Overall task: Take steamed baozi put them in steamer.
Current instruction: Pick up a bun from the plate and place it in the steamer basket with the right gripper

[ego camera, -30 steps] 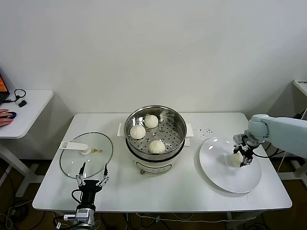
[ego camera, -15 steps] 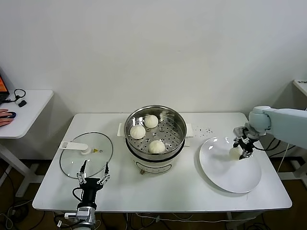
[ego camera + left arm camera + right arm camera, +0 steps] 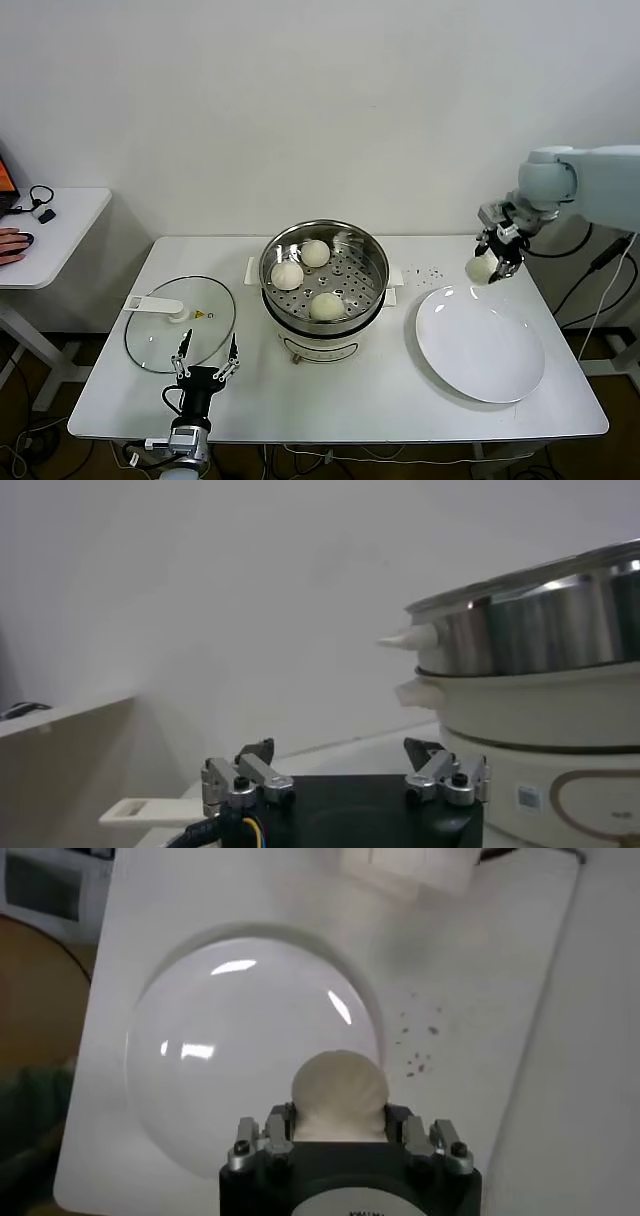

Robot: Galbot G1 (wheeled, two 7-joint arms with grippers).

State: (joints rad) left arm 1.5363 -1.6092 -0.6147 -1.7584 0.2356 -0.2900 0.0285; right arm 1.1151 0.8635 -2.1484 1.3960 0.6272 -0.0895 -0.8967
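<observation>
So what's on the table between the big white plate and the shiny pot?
In the head view, only a scatter of small dark specks lies between the plate and the steamer, with the pot's white side handle poking into that gap.

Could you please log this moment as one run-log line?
right pincer: shut on baozi, lifted above plate | steamer: three baozi inside | left pincer: open, idle

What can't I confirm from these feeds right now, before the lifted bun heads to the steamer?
- Right end effector holding the baozi: the bun's underside is hidden; in the wrist view the end effector body covers its lower half.
- Steamer: the left wrist view shows only its outside wall, cut by the edge.
- Glass lid: the left end effector overlaps its near rim in the head view.
</observation>
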